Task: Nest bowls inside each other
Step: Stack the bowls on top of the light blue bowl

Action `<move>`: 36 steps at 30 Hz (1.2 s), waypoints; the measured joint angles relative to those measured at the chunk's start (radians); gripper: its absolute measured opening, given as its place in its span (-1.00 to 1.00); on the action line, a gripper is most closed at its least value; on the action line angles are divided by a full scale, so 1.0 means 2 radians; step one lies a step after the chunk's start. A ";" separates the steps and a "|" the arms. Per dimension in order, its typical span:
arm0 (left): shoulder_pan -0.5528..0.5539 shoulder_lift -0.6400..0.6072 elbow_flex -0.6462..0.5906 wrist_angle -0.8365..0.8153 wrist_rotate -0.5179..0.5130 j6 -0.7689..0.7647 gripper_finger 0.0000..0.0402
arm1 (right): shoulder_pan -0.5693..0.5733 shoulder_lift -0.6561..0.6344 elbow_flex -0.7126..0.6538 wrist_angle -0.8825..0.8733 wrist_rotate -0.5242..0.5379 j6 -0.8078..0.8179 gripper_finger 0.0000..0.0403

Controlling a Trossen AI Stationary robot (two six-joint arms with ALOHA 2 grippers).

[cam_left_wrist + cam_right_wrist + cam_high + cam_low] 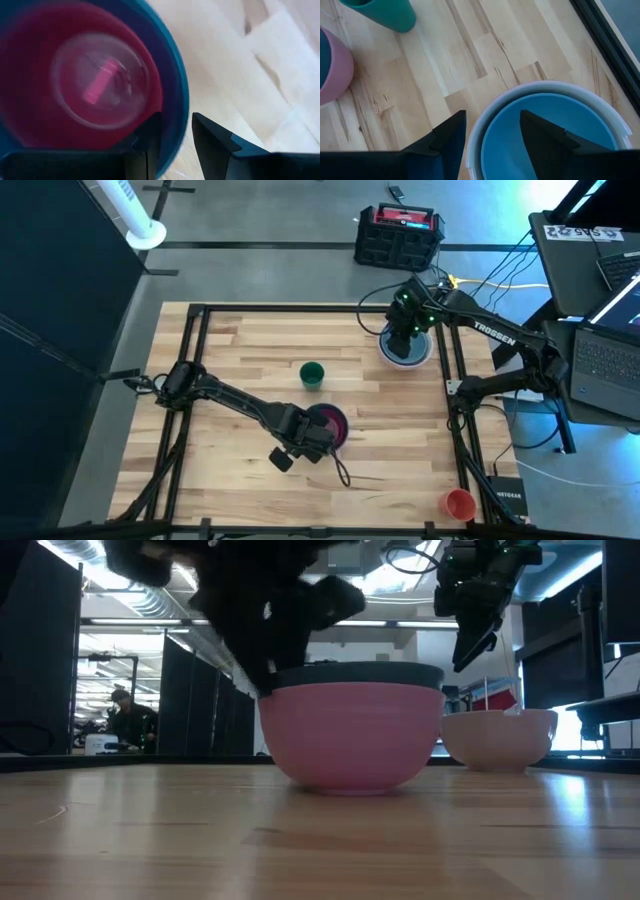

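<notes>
Two stacks so far. My left gripper [176, 145] straddles the teal bowl's [172, 75] rim, the bowl resting in the pale pink bowl [350, 735]. Beyond that, my right gripper [492, 132] hovers above the white bowl, blue bowl [545, 135] nested inside.

The table [250, 360] is pale wood planks inside a dark metal frame [195, 350], standing on a grey floor [260, 220]. Beyond the table's far edge a black and red crate [398, 235] sits on the floor, with a white fan [135, 215] off to one side. Laptops [600, 360] and cables [500, 275] crowd a desk beside the table. In the low view, ceiling lights [110, 580] glow over dark partitions [40, 660], and a person [128, 720] stands far back.
</notes>
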 joint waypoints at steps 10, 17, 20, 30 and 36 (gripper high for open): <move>-0.003 0.000 -0.013 0.023 0.000 0.000 -0.53 | 0.000 0.000 0.000 0.001 0.000 0.002 -0.13; -0.002 0.000 -0.013 0.029 -0.001 0.009 -0.72 | 0.000 0.000 0.000 0.001 0.000 0.002 -0.13; -0.002 0.000 -0.012 0.029 -0.001 0.014 -0.83 | 0.000 0.000 0.000 0.001 0.000 0.002 -0.13; -0.002 0.000 -0.003 0.027 -0.001 0.023 -0.97 | 0.000 0.000 0.000 0.002 0.000 0.002 -0.13; 0.008 -0.001 0.060 -0.036 0.002 0.023 -0.97 | 0.000 0.000 0.000 0.002 0.001 0.002 -0.13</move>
